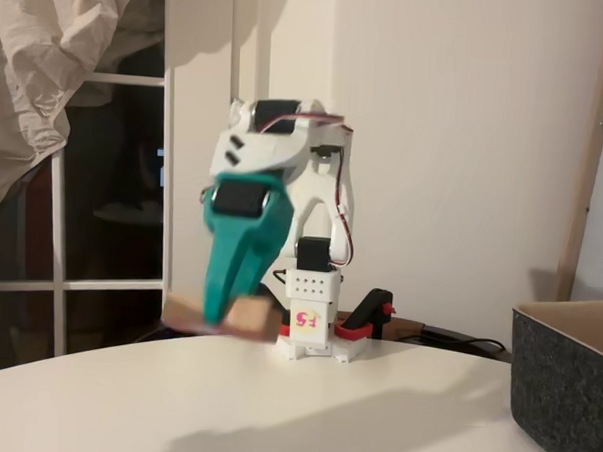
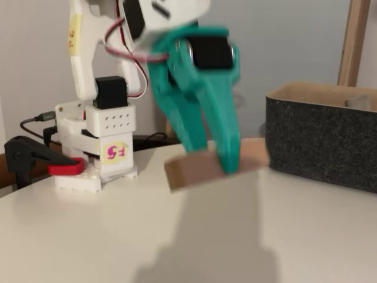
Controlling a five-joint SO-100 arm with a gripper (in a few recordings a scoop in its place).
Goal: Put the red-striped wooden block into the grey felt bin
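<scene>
Fingers (image 2: pixel 227 165) clamped on red-striped wooden block (image 2: pixel 194 168), airborne beside grey felt bin (image 2: pixel 321 141).

Matt wooden block (image 2: pixel 197 168), glossy teal plastic claw (image 2: pixel 215 156), rough grey felt bin (image 2: pixel 321 141).

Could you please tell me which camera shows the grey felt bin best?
A fixed view shows the large dark grey felt bin best: front wall, rim and tan inside. The other fixed view catches only its corner at the right edge.
</scene>
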